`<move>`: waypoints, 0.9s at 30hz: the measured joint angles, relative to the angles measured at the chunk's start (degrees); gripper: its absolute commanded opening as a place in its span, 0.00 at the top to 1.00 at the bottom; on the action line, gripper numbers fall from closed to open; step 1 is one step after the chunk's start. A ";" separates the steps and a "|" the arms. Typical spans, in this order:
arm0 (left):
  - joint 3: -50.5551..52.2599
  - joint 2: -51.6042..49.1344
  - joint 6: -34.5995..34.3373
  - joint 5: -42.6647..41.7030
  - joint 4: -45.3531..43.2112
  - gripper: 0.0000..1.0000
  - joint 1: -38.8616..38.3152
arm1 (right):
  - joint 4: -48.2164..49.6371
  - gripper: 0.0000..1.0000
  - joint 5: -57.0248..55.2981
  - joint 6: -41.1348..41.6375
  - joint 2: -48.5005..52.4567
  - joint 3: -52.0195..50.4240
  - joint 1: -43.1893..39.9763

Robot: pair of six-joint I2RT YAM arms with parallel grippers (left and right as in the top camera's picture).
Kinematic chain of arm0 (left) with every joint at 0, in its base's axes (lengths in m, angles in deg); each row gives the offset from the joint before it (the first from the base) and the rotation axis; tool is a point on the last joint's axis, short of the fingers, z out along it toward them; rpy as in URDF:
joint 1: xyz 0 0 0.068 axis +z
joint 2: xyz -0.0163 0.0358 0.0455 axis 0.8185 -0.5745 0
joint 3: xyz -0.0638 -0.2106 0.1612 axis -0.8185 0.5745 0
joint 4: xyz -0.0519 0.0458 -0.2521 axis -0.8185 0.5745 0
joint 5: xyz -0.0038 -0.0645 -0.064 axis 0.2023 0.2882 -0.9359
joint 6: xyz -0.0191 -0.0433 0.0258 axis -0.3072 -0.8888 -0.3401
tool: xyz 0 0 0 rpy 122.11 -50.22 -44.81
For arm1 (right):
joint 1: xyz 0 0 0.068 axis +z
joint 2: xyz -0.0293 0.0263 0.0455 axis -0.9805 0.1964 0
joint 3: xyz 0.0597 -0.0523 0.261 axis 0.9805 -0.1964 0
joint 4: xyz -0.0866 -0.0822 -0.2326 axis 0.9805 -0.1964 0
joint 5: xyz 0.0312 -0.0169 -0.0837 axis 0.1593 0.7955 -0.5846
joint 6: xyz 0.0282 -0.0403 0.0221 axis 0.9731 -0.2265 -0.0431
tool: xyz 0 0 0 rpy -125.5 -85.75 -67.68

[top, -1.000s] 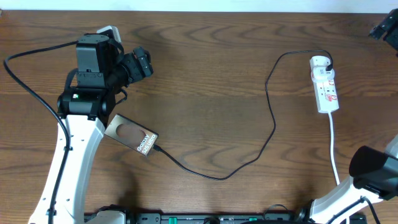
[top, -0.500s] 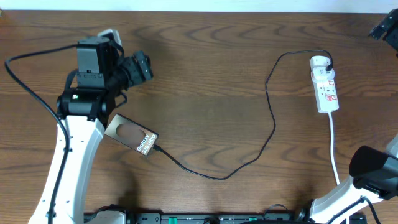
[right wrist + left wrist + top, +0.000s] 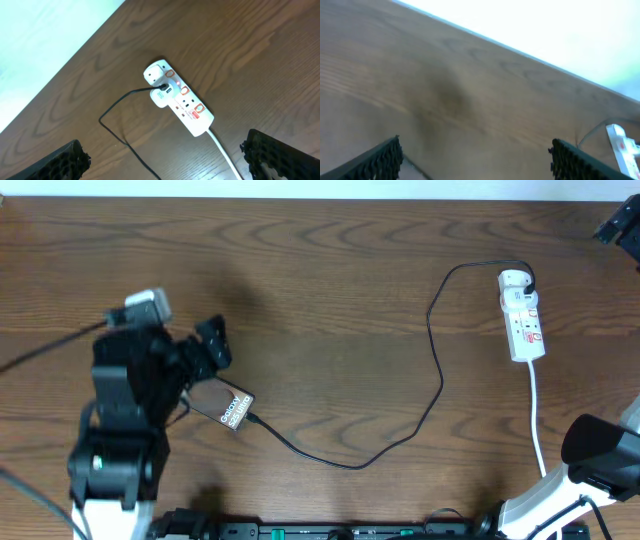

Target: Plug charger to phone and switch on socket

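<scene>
The brown phone (image 3: 233,407) lies at the front left of the table, its left part hidden under my left arm. The thin black charger cable (image 3: 437,380) meets the phone's right end and loops across the table to the white socket strip (image 3: 524,318) at the far right. My left gripper (image 3: 212,346) is open and empty, high above and behind the phone. In the blurred left wrist view its fingers (image 3: 475,152) frame bare table. My right gripper (image 3: 162,147) is open and empty, high above the socket (image 3: 180,104), where the cable (image 3: 122,97) is plugged in.
The socket's white lead (image 3: 538,420) runs towards the front edge, beside my right arm's dark body (image 3: 600,445). A dark part of an arm shows at the far right corner (image 3: 620,222). The socket also shows far right in the left wrist view (image 3: 621,146).
My left arm has swung back towards the front edge, and its gripper has moved a little way with it. The phone, cable and socket have not moved.
</scene>
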 measured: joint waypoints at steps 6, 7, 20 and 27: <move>15.87 12.70 0.52 3.23 -19.28 0.09 0.00 | -0.02 0.01 0.00 0.00 0.00 -0.02 0.00; 18.23 14.38 0.57 3.69 -22.51 0.09 0.00 | -0.02 0.01 0.02 0.00 0.00 -0.02 0.00; 50.75 33.38 2.64 6.78 -55.23 0.09 0.57 | -0.02 0.01 0.02 0.00 0.02 -0.02 0.00; 51.54 40.15 2.73 7.41 -47.65 0.09 4.42 | -0.02 0.01 0.02 0.00 0.02 -0.02 0.00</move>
